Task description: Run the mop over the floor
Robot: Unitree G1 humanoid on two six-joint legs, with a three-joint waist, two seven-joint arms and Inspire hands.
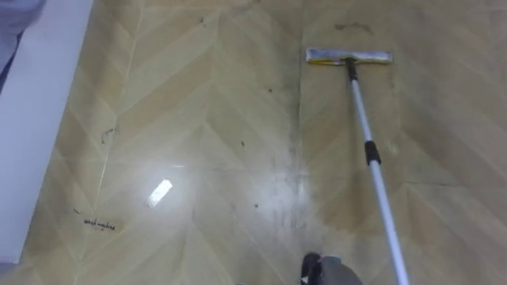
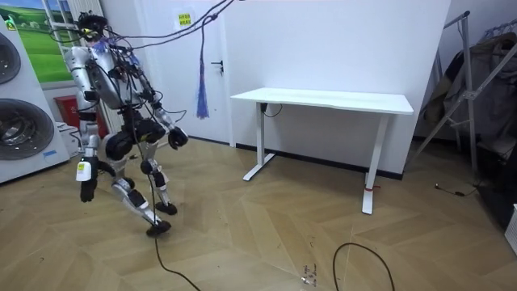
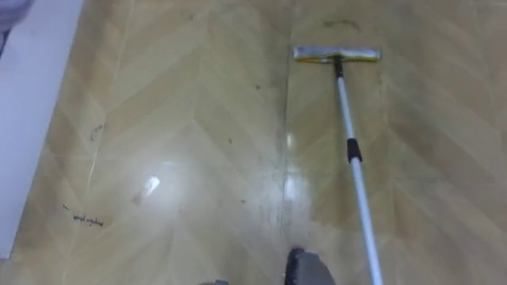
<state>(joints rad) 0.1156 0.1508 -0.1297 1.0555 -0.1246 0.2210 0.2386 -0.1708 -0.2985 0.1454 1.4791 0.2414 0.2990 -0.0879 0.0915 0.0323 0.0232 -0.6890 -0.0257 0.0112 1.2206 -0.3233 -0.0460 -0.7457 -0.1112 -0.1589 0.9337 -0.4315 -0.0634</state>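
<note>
The mop point(image 1: 369, 150) rests its head point(image 1: 348, 56) flat on the wood floor point(image 1: 206, 119) well ahead, and its pole is cut off at the lower right edge. In the room view one hand point(image 2: 176, 137) is raised and the other hand point(image 2: 87, 191) hangs low. Whether either grips the pole cannot be told. A floor scribble point(image 1: 99, 225) is unreadable.

The mop head point(image 1: 348, 56) lies on the floor point(image 1: 198, 119) ahead, its pole point(image 1: 372, 150) slanting back to the right.

The floor point(image 1: 198, 119) is tan, chevron-patterned wood. The mop point(image 1: 366, 134) has a pale, yellow-edged head and a white pole with a black collar. Left of it stands a white panel point(image 1: 40, 119).
</note>
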